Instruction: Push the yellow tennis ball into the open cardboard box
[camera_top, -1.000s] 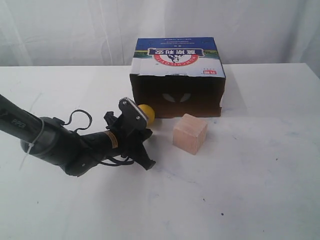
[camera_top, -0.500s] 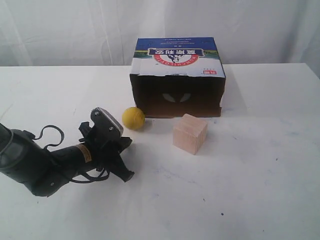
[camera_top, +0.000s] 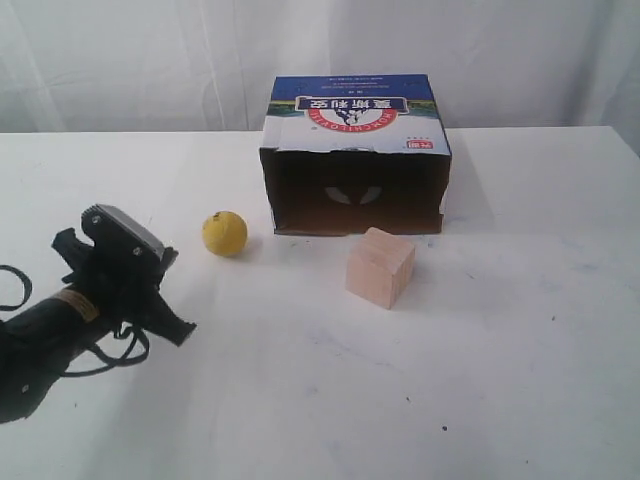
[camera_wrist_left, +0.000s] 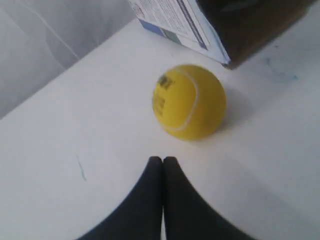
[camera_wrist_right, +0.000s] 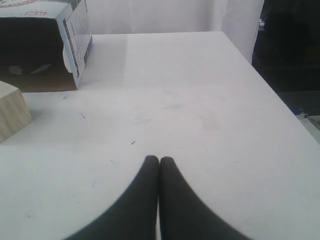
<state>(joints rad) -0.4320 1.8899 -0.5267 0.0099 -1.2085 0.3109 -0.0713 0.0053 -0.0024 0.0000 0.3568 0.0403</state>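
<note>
Black left gripper (camera_wrist_left: 162, 160) pinched fully together, empty, just short of the round yellow tennis ball (camera_wrist_left: 189, 101) on smooth white table (camera_top: 500, 350), right gripper (camera_wrist_right: 159, 159) equally closed, empty, pale wooden cube (camera_top: 380, 266), open blue-topped cardboard box (camera_top: 355, 150) beyond, ball outside near its front corner

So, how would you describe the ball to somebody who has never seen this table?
Find the open cardboard box at the back of the white table. Left of its dark opening, outside it, lies the yellow tennis ball: round and bright, unlike the pale wooden cube.
</note>
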